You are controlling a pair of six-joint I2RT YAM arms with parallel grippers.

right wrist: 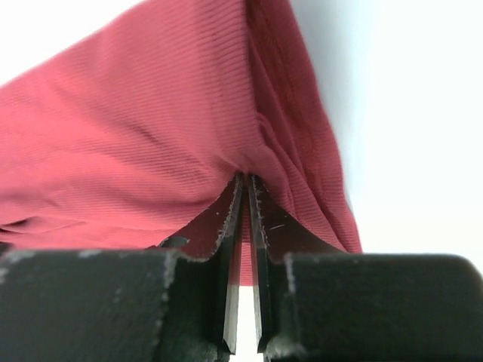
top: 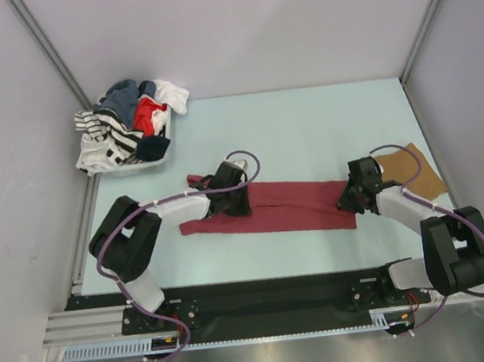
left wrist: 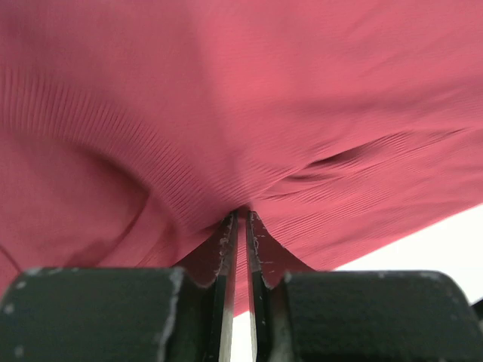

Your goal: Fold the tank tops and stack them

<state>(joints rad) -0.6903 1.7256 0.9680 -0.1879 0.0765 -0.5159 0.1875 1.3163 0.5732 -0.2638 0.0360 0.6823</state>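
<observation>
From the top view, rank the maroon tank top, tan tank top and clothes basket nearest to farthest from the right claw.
1. Maroon tank top, held in the right claw.
2. Tan tank top, just to its right.
3. Clothes basket, far left corner.

The overhead view is bright and evenly lit from above, and only faint, soft shadows lie on the pale blue-green worktop (top: 306, 130). In the left wrist view the dark maroon ribbed cloth tank top (left wrist: 226, 113) blurs toward the upper edge. In the right wrist view its ribs are crisp against blown-out white.
</observation>
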